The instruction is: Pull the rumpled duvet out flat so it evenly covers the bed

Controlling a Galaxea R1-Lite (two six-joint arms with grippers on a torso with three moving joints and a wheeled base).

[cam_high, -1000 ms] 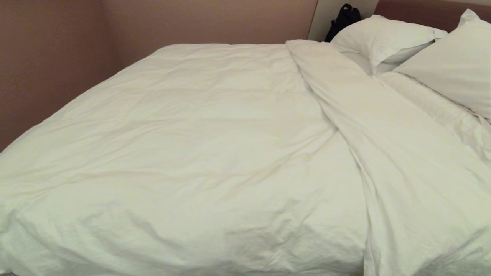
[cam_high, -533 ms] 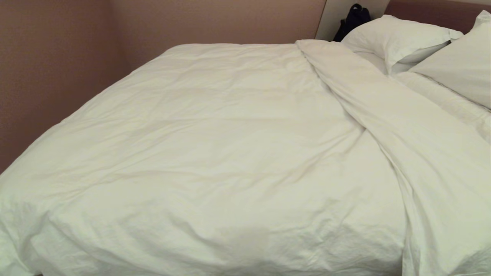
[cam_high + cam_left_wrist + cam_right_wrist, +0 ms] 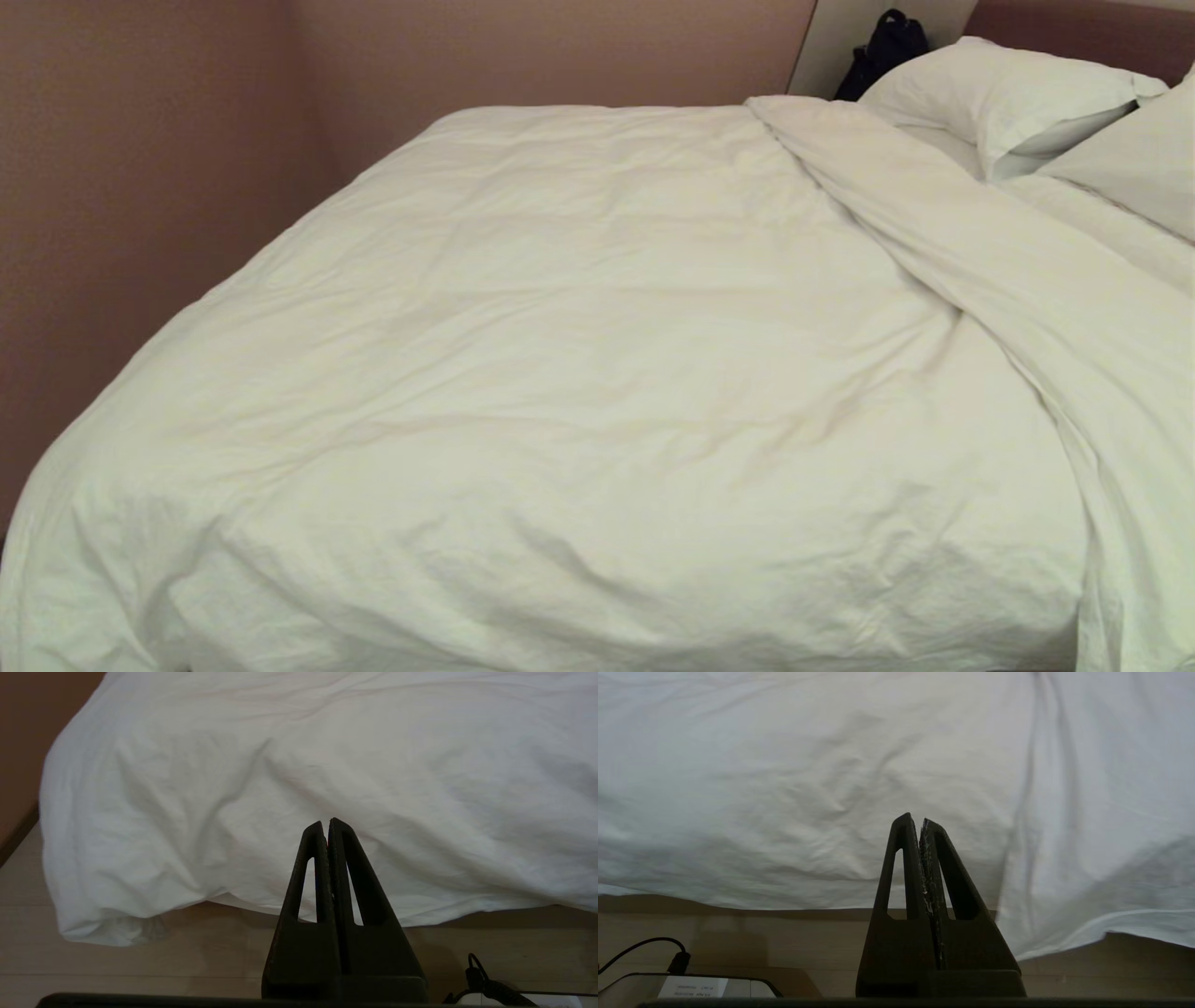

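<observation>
Duvet [image 3: 579,373] lies over most of the bed, with a long fold running from the pillows [image 3: 1008,93] down its right side. It looks soft, bulky and light, so that fold's edge seems best to pinch. Left gripper [image 3: 326,826] and right gripper [image 3: 914,823] are both closed and empty, short of the duvet's hanging hem.

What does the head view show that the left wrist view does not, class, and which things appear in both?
Only the head view shows the pillows, the dark bag, the headboard and the duvet's folded-over band on the right. Only the left wrist view shows the left hand, shut and empty, the wooden floor and a black cable. Both show the white duvet and its hanging near corner beside the brown wall.
</observation>
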